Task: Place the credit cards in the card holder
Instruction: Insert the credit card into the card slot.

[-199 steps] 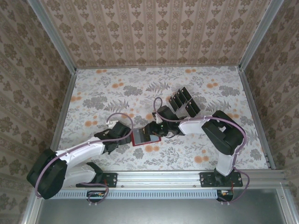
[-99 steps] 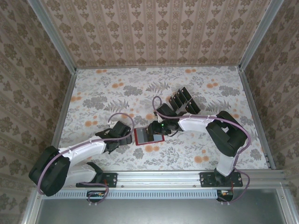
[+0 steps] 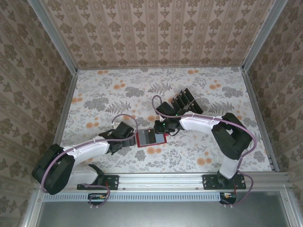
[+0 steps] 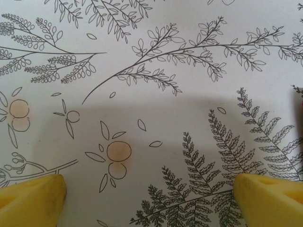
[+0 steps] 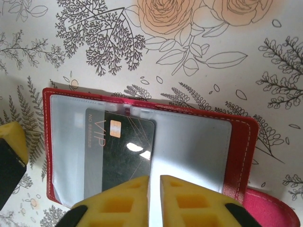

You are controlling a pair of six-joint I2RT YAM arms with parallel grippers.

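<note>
Left gripper [image 4: 151, 198]: jaws spread wide, empty, above the floral table [image 4: 156, 71] at 9 o'clock of the card holder [image 3: 150, 137]; card holder lies open and flat; one black VIP credit card [image 5: 118, 156] lies at its left-hand clear pocket in the right wrist view, insertion depth cannot be told; right gripper [image 5: 155, 201]: jaws nearly closed, narrow slit, nothing gripped, tips over that card's right edge; other credit cards [image 3: 184, 101] stand at 1 o'clock of the holder.
</note>
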